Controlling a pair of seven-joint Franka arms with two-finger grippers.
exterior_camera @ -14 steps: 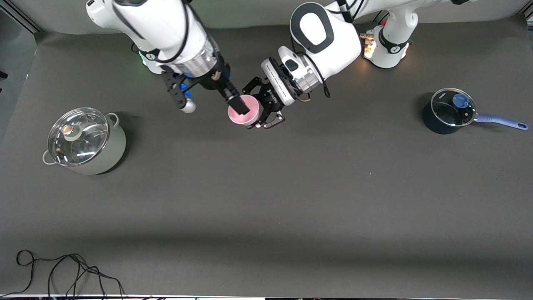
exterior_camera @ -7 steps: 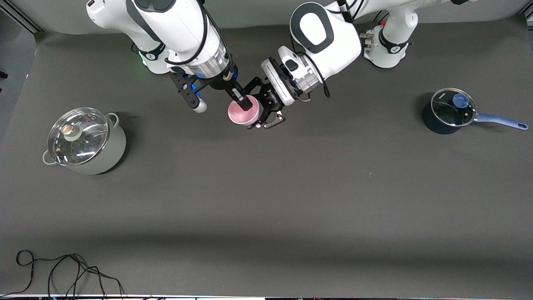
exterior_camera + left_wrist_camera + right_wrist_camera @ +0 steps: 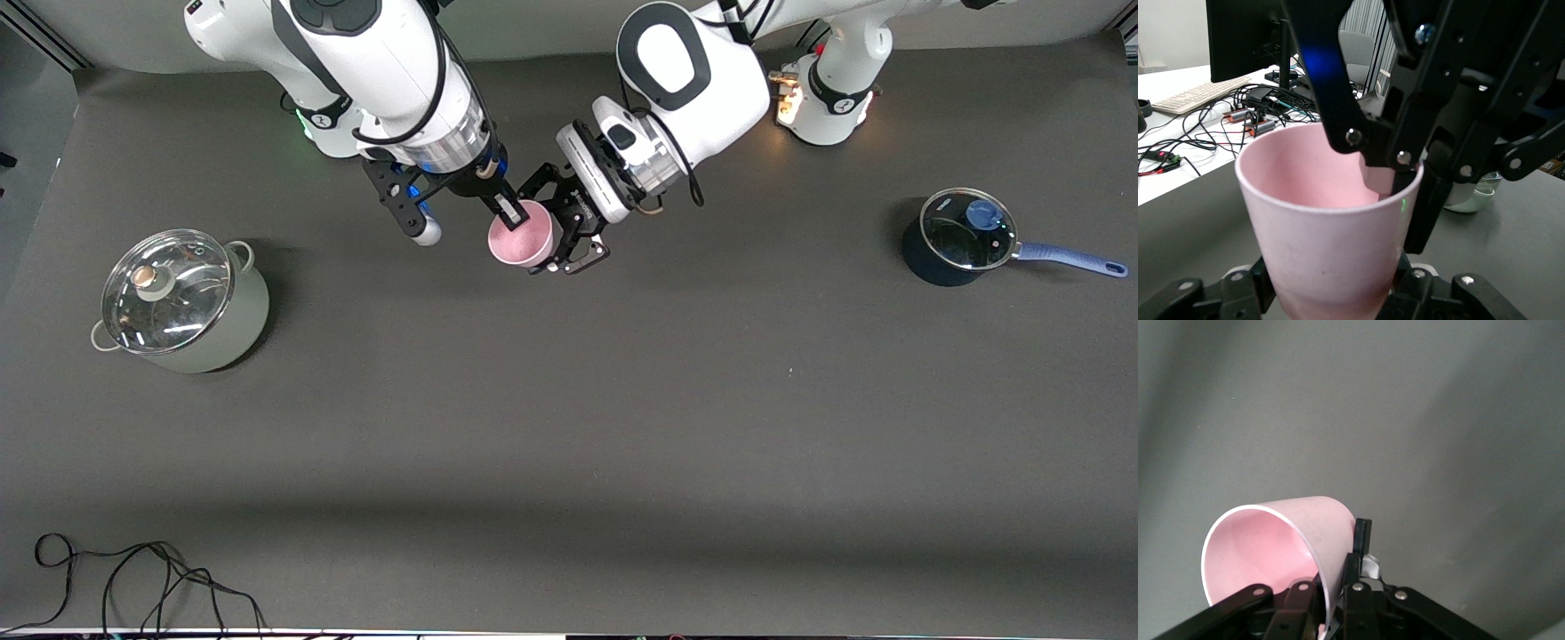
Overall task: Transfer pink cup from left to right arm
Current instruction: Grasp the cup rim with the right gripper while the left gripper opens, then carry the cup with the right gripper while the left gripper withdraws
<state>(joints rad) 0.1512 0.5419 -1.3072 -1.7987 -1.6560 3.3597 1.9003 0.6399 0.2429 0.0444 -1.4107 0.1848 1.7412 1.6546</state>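
Front view: the pink cup (image 3: 521,240) hangs above the desk (image 3: 569,400), gripped by the left end effector (image 3: 558,233); the right end effector (image 3: 508,213) pinches its rim. Handover underway; the left should release next.

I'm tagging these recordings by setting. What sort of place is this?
Likely a robotics lab, not a kitchen: a dark mat-covered table, the left gripper and right gripper both at a pink cup, and a desk with keyboard and cables nearby.
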